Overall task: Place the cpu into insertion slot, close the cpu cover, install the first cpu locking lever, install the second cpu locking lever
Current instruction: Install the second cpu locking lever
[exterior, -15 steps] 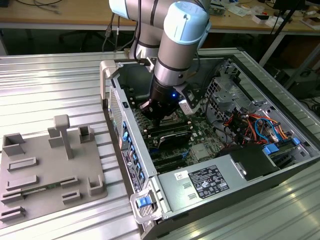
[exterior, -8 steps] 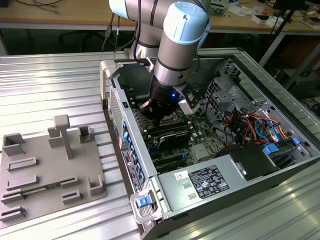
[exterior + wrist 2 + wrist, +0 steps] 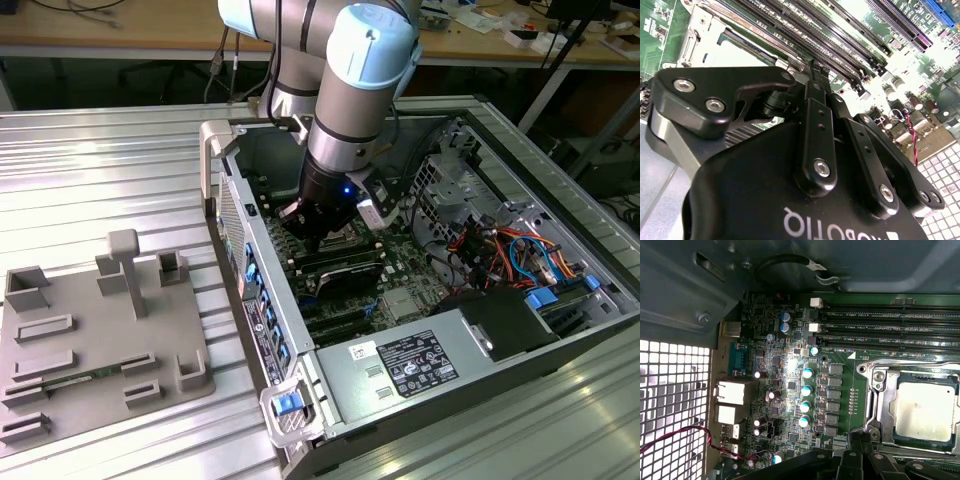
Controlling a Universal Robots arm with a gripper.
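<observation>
CPU (image 3: 926, 411) sits seated in the insertion slot (image 3: 880, 412) on the motherboard (image 3: 790, 385); its pale metal top faces up, seen in the first wrist view. Cover frame (image 3: 900, 371), silvery, lies around the chip with the chip showing through its square hole. Whether the levers are latched, cannot tell.

Gripper (image 3: 316, 238) is down inside the open computer case (image 3: 400, 370), low over the socket area, close to the case wall at the exterior view's left. In the second wrist view the black fingers (image 3: 818, 92) come together near their tips above the socket's metal rim (image 3: 700, 37). They are all but closed; whether they pinch anything thin, cannot tell; tips are hidden behind the linkage.

Long black memory slots (image 3: 890, 325) run just beside the socket, along the side away from the gripper. Row of teal-capped capacitors (image 3: 806, 397) stands between socket and rear ports (image 3: 732, 392).

Outside the case, a grey fixture tray (image 3: 90, 340) rests on the ribbed metal table (image 3: 100, 160), toward its edge at the exterior view's left.
</observation>
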